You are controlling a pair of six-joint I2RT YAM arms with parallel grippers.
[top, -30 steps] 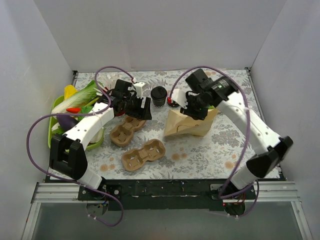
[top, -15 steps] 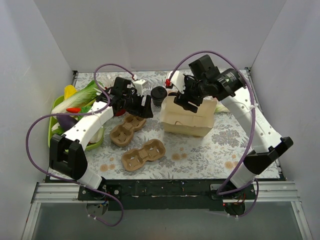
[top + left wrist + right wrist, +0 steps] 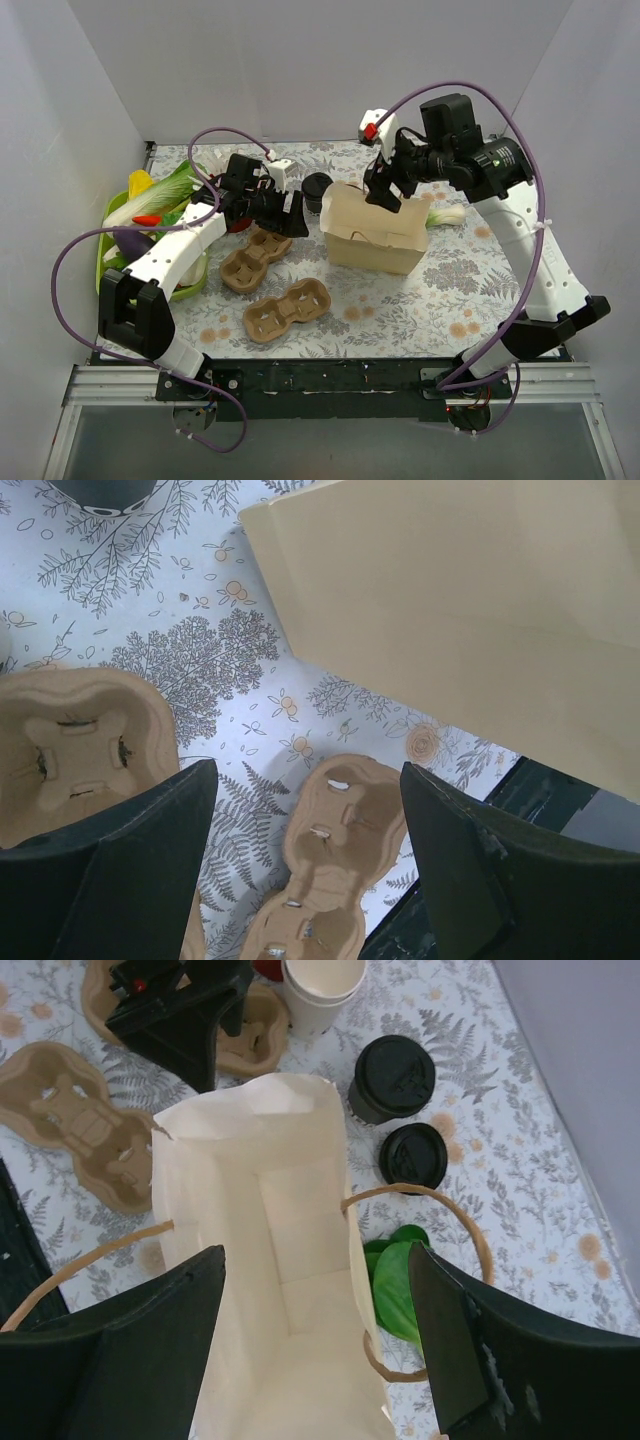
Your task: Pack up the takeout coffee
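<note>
The takeout coffee (image 3: 317, 189), a small cup with a round black lid (image 3: 393, 1077), stands on the table just left of a cream paper bag (image 3: 375, 236). The bag stands upright with its mouth open (image 3: 285, 1260) and its inside looks empty. Above that mouth hangs my right gripper (image 3: 385, 192), open and holding nothing (image 3: 315, 1260). Left of the coffee, my left gripper (image 3: 281, 215) is open too, over the brown cup carriers (image 3: 307, 780). Only the coffee's dark edge (image 3: 100, 490) shows in the left wrist view.
A loose black lid (image 3: 413, 1153) lies beside the bag's handle (image 3: 470, 1230). A lidless cream cup (image 3: 320, 985) stands behind the left gripper. Two pulp cup carriers (image 3: 254, 258) (image 3: 288, 308) lie front left. A leafy green (image 3: 445, 213) lies right of the bag; a vegetable tray (image 3: 103, 262) sits far left.
My right gripper has opened, let go of the bag and risen toward the back right. The bag has gone from slumped to upright and open. The left arm has hardly moved.
</note>
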